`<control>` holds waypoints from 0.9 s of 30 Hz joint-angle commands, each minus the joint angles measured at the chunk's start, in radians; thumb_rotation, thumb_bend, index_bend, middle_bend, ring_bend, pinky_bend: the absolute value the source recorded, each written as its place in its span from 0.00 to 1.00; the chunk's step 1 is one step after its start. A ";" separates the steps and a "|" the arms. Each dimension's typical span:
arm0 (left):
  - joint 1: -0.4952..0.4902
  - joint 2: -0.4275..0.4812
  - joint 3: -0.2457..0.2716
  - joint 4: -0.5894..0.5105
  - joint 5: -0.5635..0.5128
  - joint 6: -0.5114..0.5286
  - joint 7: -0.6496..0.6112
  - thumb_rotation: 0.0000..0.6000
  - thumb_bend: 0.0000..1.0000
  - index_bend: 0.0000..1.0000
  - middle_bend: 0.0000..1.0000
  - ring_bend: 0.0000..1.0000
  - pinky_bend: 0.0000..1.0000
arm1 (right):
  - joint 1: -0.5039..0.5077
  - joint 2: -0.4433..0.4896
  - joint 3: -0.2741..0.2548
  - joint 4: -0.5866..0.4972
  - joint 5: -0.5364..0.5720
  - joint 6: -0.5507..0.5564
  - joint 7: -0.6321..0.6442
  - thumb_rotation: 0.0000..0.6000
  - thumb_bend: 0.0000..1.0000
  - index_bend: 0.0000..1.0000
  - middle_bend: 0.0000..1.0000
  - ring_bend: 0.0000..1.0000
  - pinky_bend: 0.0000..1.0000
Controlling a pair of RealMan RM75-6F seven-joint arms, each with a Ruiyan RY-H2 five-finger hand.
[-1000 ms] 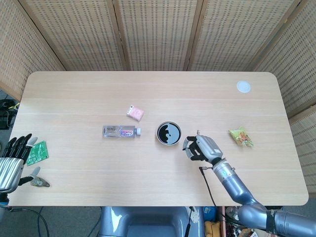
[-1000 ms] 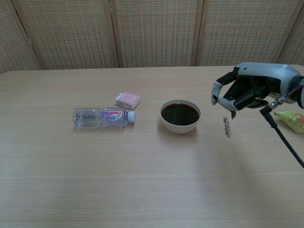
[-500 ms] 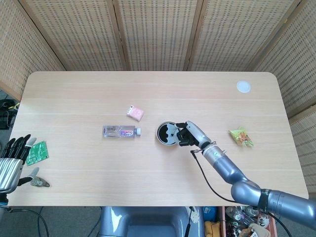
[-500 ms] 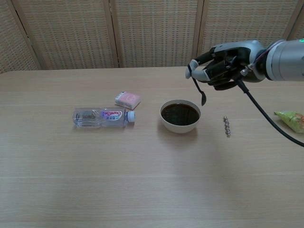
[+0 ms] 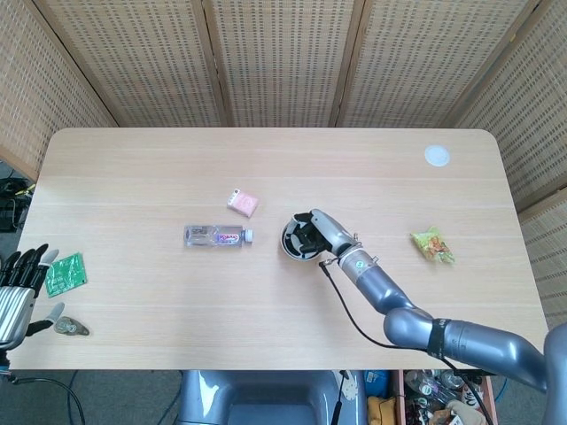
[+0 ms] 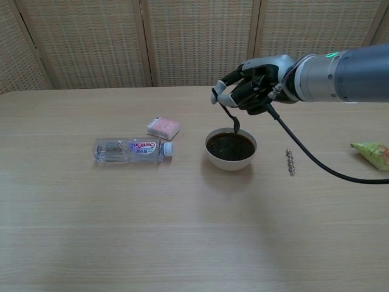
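Holding a spoon (image 6: 230, 117) over the bowl (image 6: 230, 149), right hand (image 6: 252, 83) clamped on its handle.
Bowl sits mid counter (image 5: 142, 168) w/ dark liquid; spoon tip just above it. Bottle (image 6: 130, 149) lies nearby. Left hand (image 5: 16, 292) at counter edge, fingers apart, holding nothing.

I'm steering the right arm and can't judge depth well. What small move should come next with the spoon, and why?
Probably lower the right hand a little, straight down. It holds the spoon with the tip pointing down, just above the dark contents of the bowl in the chest view, and the head view puts the hand over the bowl's rim, so a short descent should dip it in.
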 commanded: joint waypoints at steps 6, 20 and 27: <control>0.005 -0.006 0.003 0.014 -0.007 -0.005 -0.010 1.00 0.31 0.00 0.00 0.00 0.00 | 0.101 -0.069 -0.054 0.097 0.127 0.005 -0.079 1.00 0.72 0.61 0.94 0.97 1.00; 0.016 -0.014 0.004 0.040 -0.020 -0.010 -0.029 1.00 0.31 0.00 0.00 0.00 0.00 | 0.209 -0.175 -0.115 0.271 0.266 -0.026 -0.165 1.00 0.72 0.61 0.94 0.97 1.00; 0.019 -0.018 0.004 0.046 -0.023 -0.012 -0.033 1.00 0.31 0.00 0.00 0.00 0.00 | 0.234 -0.213 -0.132 0.349 0.312 -0.039 -0.193 1.00 0.72 0.61 0.94 0.97 1.00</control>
